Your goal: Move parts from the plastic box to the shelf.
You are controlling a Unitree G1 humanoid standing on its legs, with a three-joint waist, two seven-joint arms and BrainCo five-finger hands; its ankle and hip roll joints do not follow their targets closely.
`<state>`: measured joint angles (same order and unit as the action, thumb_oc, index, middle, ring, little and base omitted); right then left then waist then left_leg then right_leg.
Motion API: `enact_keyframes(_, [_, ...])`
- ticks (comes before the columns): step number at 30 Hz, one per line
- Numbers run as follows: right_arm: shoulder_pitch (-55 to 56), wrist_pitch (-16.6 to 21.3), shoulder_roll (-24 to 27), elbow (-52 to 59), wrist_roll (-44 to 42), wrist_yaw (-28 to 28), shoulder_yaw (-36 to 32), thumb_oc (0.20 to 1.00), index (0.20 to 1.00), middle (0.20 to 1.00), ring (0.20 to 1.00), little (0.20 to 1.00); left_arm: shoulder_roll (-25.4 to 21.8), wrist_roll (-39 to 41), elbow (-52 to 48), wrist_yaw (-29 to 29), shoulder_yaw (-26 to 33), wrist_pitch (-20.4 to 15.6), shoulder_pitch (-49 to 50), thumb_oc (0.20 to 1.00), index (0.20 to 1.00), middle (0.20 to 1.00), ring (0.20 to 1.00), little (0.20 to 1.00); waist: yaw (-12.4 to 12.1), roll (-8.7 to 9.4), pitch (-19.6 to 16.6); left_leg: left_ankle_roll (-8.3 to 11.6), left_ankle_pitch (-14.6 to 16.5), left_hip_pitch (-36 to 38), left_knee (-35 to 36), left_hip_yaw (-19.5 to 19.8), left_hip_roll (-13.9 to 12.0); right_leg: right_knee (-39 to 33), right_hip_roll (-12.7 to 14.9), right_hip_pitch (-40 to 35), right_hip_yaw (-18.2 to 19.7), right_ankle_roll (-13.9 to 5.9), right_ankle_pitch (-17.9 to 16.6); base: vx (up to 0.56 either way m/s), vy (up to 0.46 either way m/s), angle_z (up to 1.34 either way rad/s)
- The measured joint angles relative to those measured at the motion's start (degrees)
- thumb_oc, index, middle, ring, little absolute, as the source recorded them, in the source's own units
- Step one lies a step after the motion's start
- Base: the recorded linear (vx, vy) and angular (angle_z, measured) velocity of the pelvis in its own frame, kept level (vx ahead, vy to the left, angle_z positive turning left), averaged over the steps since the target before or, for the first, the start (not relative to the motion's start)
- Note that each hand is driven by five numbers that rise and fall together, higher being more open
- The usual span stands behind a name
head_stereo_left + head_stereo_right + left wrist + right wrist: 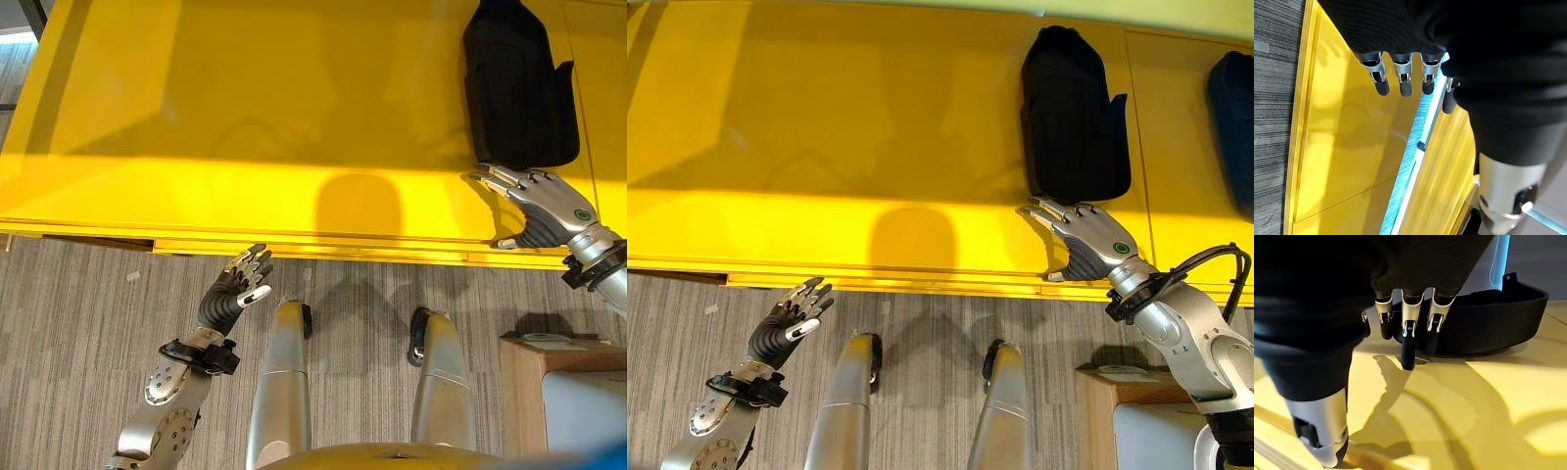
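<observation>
The right hand (1089, 245) rests on the yellow shelf (245, 117), fingers straight and spread, holding nothing — its tips sit just short of the black part (1073, 117), which lies flat on the shelf straight ahead of them. From the wrist view I can't tell whether a fingertip touches the part's edge. If the hand slides forward it could shove the part askew. Another dark part (1234, 127) lies further to its right. The left hand (238, 289) hangs relaxed and empty in front of the shelf's front edge — harmless there.
</observation>
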<state>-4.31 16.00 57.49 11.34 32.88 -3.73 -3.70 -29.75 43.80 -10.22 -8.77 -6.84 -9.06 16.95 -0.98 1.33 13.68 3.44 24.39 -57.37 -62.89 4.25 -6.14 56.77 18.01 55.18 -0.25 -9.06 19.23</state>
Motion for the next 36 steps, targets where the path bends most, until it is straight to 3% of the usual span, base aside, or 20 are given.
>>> enact_keyframes(16, [4.4,-1.1,-0.7,3.3,-0.7,-0.3,-2.6,1.000,1.000,1.000,1.000,1.000,0.2,0.0,0.0,0.0,0.1,0.0,0.0,1.000,1.000,1.000,1.000,1.000,0.2,0.01,0.0,-0.06,0.0,-1.3,-0.8,0.2,0.1,0.4,0.0,0.9,0.0,-0.02,0.0,0.00,0.000,0.00])
enact_keyframes(28, [18.1,-0.5,-2.8,12.1,-14.2,-7.4,-4.0,1.000,1.000,1.000,1.000,1.000,-0.1,0.0,0.1,0.0,0.0,-0.1,0.0,1.000,1.000,1.000,1.000,1.000,1.9,0.13,0.1,0.06,-0.1,0.0,0.0,0.0,0.0,-0.1,-0.1,0.0,0.0,-0.11,-0.1,-0.01,-0.013,0.00])
enact_keyframes(34, [22.5,-0.1,-3.3,11.6,-18.9,-9.1,-1.6,1.000,1.000,1.000,1.000,1.000,-0.5,0.0,2.1,0.5,-1.2,0.1,0.2,1.000,1.000,1.000,1.000,1.000,1.8,0.77,0.5,0.66,-3.1,7.5,8.8,-1.1,0.0,-6.9,-0.3,-6.3,-0.8,-0.50,-2.2,-0.03,-0.050,0.00])
enact_keyframes(36, [23.4,0.0,-6.0,9.8,-22.6,-8.9,-0.7,1.000,1.000,1.000,1.000,1.000,-0.7,0.1,4.1,0.7,-1.9,0.2,0.3,1.000,1.000,1.000,1.000,1.000,2.3,1.31,1.0,0.62,-5.0,11.9,14.2,-1.4,-0.5,-11.0,-0.8,-10.3,-2.0,0.08,-3.4,-0.09,-0.056,0.00])
